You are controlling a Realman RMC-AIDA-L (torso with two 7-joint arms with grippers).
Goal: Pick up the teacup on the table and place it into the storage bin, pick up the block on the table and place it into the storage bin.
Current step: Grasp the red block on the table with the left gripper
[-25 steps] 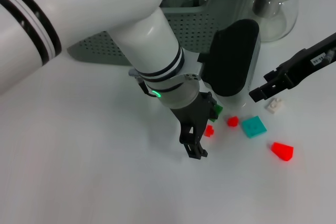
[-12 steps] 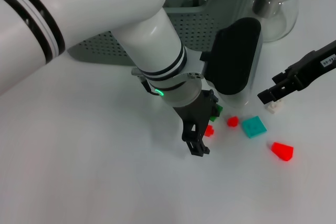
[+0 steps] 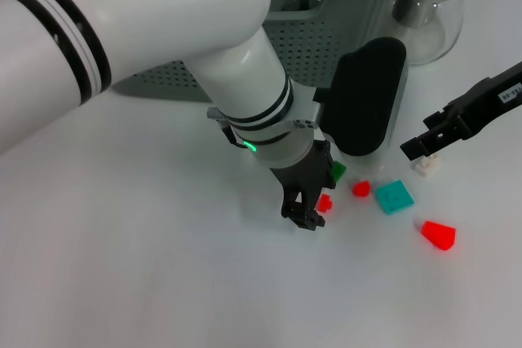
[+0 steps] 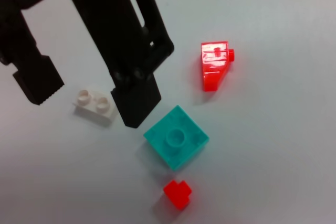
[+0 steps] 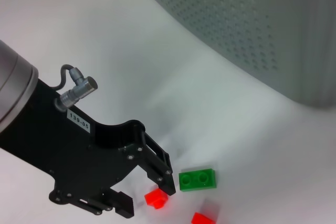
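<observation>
Two arms work over a white bench (image 3: pixel 122 283) scattered with small plastic building blocks.

Head view: the left gripper (image 3: pixel 306 216) points down, with its tips just beside a small red cube block (image 3: pixel 325 201). A green two-stud block (image 3: pixel 337 171) lies just behind. The right gripper (image 3: pixel 416 148) reaches in from the right, held well above a white two-stud block (image 3: pixel 424 165). A teal square block (image 3: pixel 394 196), another red cube (image 3: pixel 361 189) and a red wedge block (image 3: pixel 439 235) lie between and in front of them. The grey-green perforated storage bin (image 3: pixel 326 38) stands at the back, with a clear glass teapot (image 3: pixel 432 6) to its right. No teacup can be made out on the bench.

Left wrist view: this shows the right gripper (image 4: pixel 86 90) spread open, the white block (image 4: pixel 94 106) lying below the gap between its two fingers. The block's long axis seems to run roughly from finger to finger, so closing down at the block would pinch its short ends. The head view hides this.

Right wrist view: this shows the left gripper (image 5: pixel 139 192), also parted, with the red cube (image 5: pixel 156 199) in its gap and the green block (image 5: pixel 197 179) just outside one finger. The bin wall (image 5: pixel 252 24) rises well behind.
</observation>
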